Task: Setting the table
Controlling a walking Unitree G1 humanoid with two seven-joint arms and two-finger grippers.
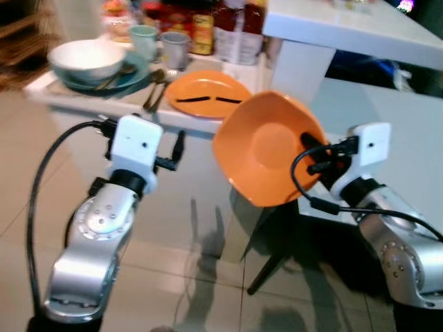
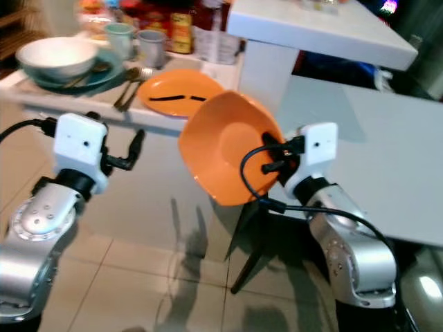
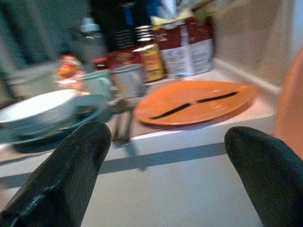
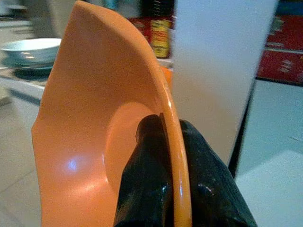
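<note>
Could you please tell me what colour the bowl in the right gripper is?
The bowl is plain orange, clearest in the right wrist view, pinched by its rim.

Glossy beige floor tiles (image 1: 208, 270), white table (image 1: 387, 124)

place: a home kitchen or dining corner
floor: pale glossy tiles (image 1: 173, 277), reflecting the furniture above
counter: a low white ledge (image 1: 83, 97) crowded with tableware
crockery: a white bowl (image 1: 86, 59) on a teal plate (image 1: 131, 76), two mugs (image 1: 159, 43), an orange plate (image 1: 208, 95), cutlery (image 1: 156, 86) lying beside it
pantry goods: jars, bottles and printed packets (image 3: 182, 47) lined up behind the dishes
furniture: a white table (image 2: 374, 138) with dark legs, and a higher white surface (image 1: 346, 31) above it
</note>
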